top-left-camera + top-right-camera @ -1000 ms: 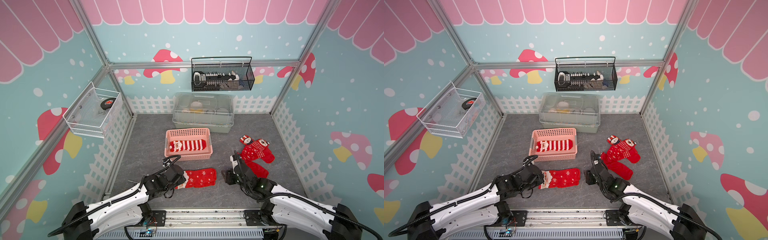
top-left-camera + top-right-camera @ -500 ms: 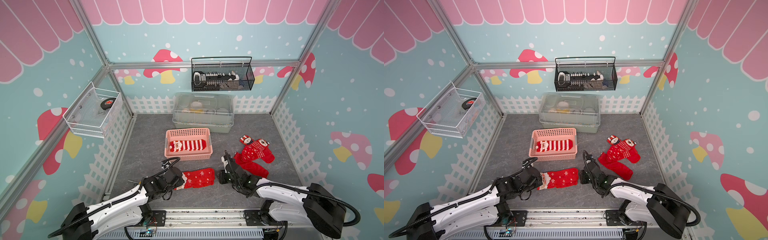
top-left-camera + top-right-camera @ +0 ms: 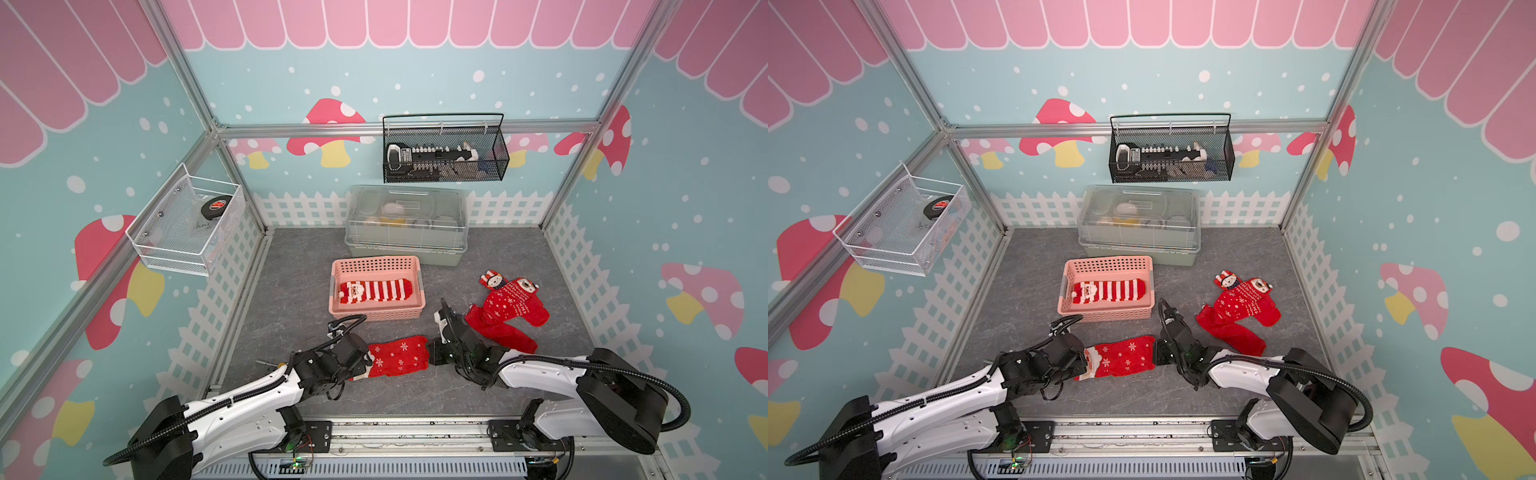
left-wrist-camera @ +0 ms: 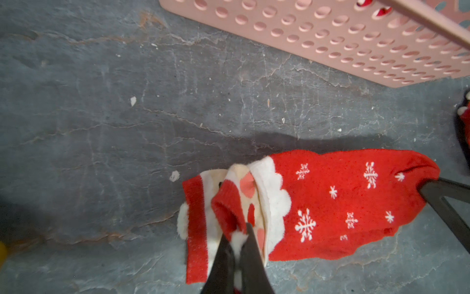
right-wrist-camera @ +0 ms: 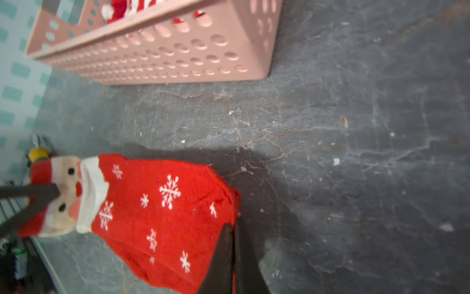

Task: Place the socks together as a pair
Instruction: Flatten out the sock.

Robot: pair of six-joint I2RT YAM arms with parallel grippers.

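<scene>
The snowflake sock point(image 3: 400, 358) is held between the two grippers at the front of the grey table point(image 3: 291, 299), just in front of the pink basket point(image 3: 376, 316) and apart from it. Its Santa-face cuff is pinched by the left gripper point(image 4: 237, 238), whose fingers are clamped tight on a bunched fold of the cuff. Its toe edge is nipped by the right gripper point(image 5: 232, 226), whose fingers are closed on the red fabric.

The sock's long axis is laid across the table, roughly parallel to the basket's near wall. The cuff is pointed toward the robot's left and the toe toward its right, and the snowflake side is turned upward.

A striped sock point(image 3: 375, 291) is seen lying inside the basket, its cuff likewise to the left. On the table to the right, further socks point(image 3: 513, 303) are heaped, well apart from the left gripper.
</scene>
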